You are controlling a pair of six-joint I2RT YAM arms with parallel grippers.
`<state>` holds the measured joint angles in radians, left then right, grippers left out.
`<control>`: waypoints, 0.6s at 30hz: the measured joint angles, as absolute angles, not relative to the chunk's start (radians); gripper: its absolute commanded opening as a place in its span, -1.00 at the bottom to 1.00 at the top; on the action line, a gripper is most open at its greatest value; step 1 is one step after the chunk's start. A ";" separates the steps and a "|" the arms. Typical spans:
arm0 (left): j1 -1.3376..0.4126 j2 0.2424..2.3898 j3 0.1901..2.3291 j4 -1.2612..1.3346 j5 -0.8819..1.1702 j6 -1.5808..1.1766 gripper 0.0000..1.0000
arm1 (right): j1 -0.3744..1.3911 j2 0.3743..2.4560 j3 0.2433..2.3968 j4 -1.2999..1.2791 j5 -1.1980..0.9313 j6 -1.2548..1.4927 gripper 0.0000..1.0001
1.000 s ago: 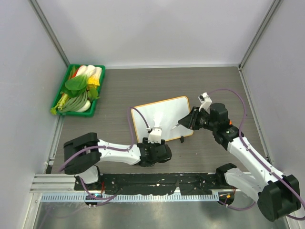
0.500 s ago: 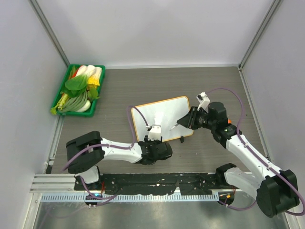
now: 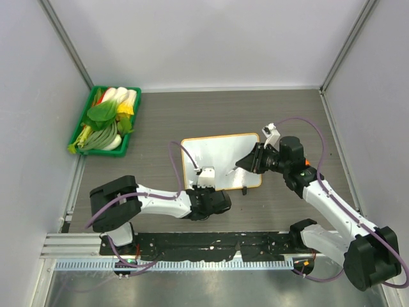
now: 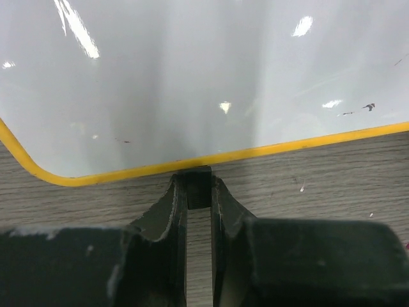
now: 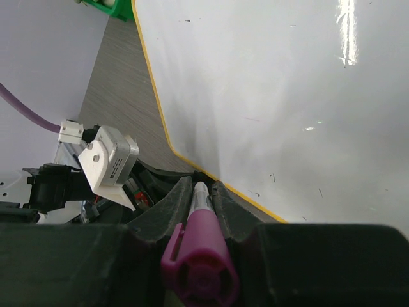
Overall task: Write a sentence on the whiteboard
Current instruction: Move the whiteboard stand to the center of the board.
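Grey table (image 3: pixel 160 121): one whiteboard (image 3: pixel 220 157); left tool (image 4: pixel 199 192) pinches its clip foot (image 4: pixel 199 178), right tool (image 5: pixel 201 188) grips one marker (image 5: pixel 199 256).

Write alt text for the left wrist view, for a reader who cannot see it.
The left end effector pinches a small black clip foot at the edge of the whiteboard, just below its orange-yellow frame. The board surface in view is blank, with glare streaks and a few tiny specks. Grey wood-grain table fills the rest.
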<state>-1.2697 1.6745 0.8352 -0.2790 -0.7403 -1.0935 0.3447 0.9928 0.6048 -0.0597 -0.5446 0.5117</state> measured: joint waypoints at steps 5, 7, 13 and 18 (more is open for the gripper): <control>-1.281 1.674 0.845 -0.313 -0.738 -1.148 -1.00 | 0.344 0.968 0.606 -0.059 -0.558 0.514 -0.99; -1.290 1.674 0.851 -0.339 -0.738 -1.176 -1.00 | 0.344 0.954 0.606 -0.059 -0.562 0.515 -0.99; -1.356 1.674 0.881 -0.450 -0.729 -1.267 -1.00 | 0.344 0.931 0.606 -0.055 -0.564 0.519 -0.99; -1.422 1.676 0.915 -0.555 -0.701 -1.357 -1.00 | 0.343 0.917 0.606 -0.053 -0.564 0.522 -0.99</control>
<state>-1.4220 1.6756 0.9154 -0.5549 -0.7013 -1.3571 0.3428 0.9173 0.6056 -0.0528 -0.5636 0.5217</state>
